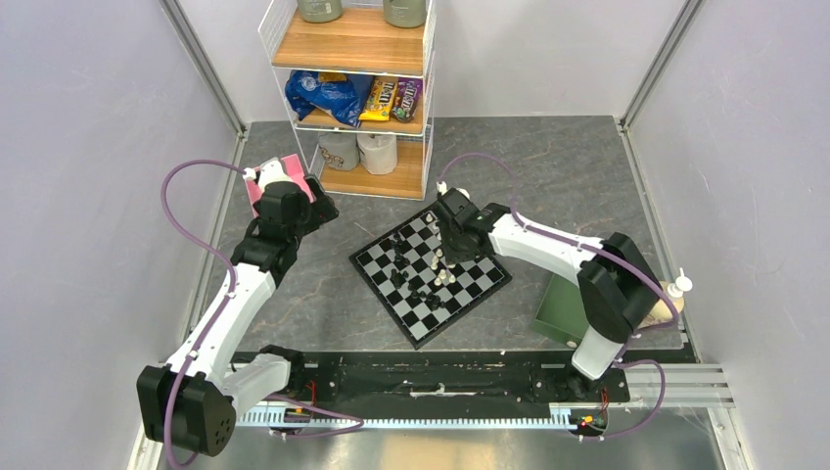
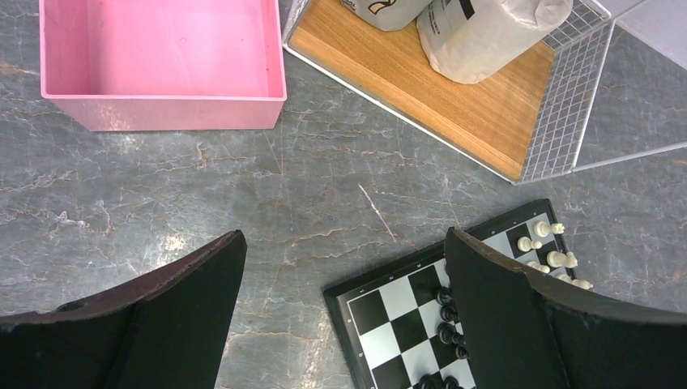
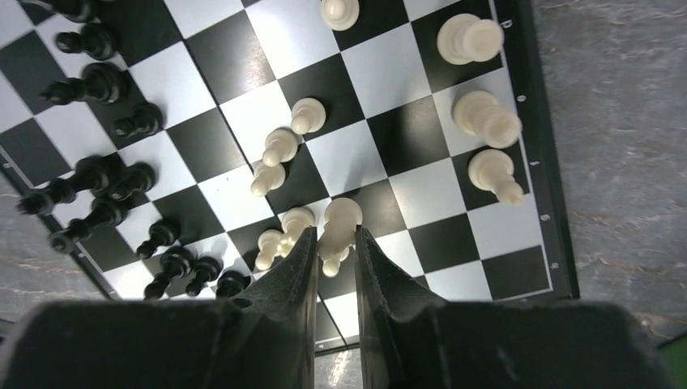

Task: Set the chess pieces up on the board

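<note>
The board (image 1: pixel 431 276) is laid mid-counter, turned diagonally, a little nearer the near edge than the far edge. Chess pieces (image 1: pixel 421 262) are scattered over its squares: black pieces (image 3: pixel 97 81) are bunched along one side, and cream pieces (image 3: pixel 478 121) are lined along the opposite rim and clustered mid-board. The right gripper (image 3: pixel 334 243) is held low over the board, its fingers drawn nearly together and clamped on a cream piece (image 3: pixel 340 220) that stands tilted beside other cream ones. The left gripper (image 2: pixel 344 239) is held above bare counter toward the left edge, fingers spread wide with nothing between them. A pink box (image 2: pixel 162 109) sits toward the far-left corner, a wire shelf (image 1: pixel 352 98) at the far edge and a green tray (image 1: pixel 553 313) toward the near-right corner.
</note>
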Tool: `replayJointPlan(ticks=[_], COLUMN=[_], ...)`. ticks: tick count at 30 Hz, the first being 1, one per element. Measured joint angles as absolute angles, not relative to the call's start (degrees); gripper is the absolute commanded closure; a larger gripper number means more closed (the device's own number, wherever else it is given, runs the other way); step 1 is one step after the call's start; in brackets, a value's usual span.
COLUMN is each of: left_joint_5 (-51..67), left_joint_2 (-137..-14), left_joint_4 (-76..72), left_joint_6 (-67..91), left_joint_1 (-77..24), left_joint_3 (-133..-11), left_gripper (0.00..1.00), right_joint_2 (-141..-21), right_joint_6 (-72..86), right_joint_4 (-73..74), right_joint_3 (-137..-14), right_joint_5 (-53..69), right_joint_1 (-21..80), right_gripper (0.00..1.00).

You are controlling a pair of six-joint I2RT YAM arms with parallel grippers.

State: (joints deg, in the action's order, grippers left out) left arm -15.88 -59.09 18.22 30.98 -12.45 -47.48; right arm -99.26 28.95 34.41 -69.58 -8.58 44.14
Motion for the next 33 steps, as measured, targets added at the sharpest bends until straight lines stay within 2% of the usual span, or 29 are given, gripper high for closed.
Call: replayJointPlan(ticks=[6,13,20,33], left_joint_5=[-15.9,-15.9,-15.3,-14.9], left_joint_2=[-59.1,-58.7,-58.7,-58.7], left_joint_4=[18.2,18.2,18.2,18.2], left_joint_6=[31.0,31.0,31.0,31.0], left_joint_1=[-12.4,-12.4,-12.2,-12.2], left_joint_3=[-47.4,-47.4,-47.4,-47.4], left_gripper=[0.01,0.01,0.01,0.01], right_joint_2=[-93.3,-83.8,-85.0,-90.0], right_joint_6=[29.0,29.4,29.5,28.9], right_joint_4=[35.5,36.9,36.1,33.1], right_joint_3=[-69.4,-61.6,-57.8,-57.9], right_joint_5=[-10.9,-12.3,-10.9,-10.4], right_joint_1=[44.1,41.2,34.8,33.5], right_gripper=[0.8,0.8,0.8,0.79])
